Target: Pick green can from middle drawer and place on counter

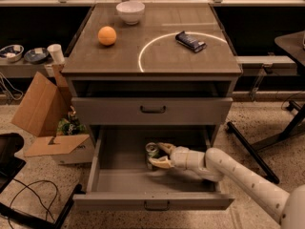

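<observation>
Hidden and cut-off items at the drawer

My gripper [155, 154] sits in the middle drawer [119, 175], fingers spread beside the green can [152, 149]; whether they touch it I cannot tell, and the can's base is blurred. My arm [248, 180] runs off the lower right corner. The drawer's rear lies in shadow under the closed drawer [152, 109] above. A black table [291, 42] is cut by the right edge.

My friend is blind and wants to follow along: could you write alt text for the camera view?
A robot arm reaches into the open middle drawer, its gripper open right beside a small green can standing there. On the counter above sit an orange ball, a white bowl and a dark snack wrapper.
</observation>
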You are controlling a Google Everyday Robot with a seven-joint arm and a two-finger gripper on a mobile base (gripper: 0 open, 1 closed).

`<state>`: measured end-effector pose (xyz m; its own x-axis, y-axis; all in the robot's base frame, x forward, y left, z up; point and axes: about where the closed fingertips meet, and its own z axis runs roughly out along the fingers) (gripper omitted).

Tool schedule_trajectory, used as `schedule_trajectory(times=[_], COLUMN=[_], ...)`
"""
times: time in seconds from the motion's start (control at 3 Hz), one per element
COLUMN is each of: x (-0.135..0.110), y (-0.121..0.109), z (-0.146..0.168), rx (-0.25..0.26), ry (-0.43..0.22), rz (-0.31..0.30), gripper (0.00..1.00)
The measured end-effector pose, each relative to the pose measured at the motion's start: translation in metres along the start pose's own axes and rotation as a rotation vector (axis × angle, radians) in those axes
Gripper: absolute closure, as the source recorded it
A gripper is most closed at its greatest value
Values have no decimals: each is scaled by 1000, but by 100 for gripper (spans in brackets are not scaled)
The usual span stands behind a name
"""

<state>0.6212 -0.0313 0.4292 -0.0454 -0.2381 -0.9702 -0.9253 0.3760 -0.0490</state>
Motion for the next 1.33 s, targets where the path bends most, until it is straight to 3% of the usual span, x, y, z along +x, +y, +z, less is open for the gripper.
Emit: schedule_trajectory(times=[0.33,0.67,1.0,1.33], x=[10,10,10,10], y=[15,17,17,17], z=[16,17,17,17], rx=[-37,-39,-39,-39], ry=[-21,-22,-22,-22], rz=[38,41,41,41], gripper=[72,95,100,81])
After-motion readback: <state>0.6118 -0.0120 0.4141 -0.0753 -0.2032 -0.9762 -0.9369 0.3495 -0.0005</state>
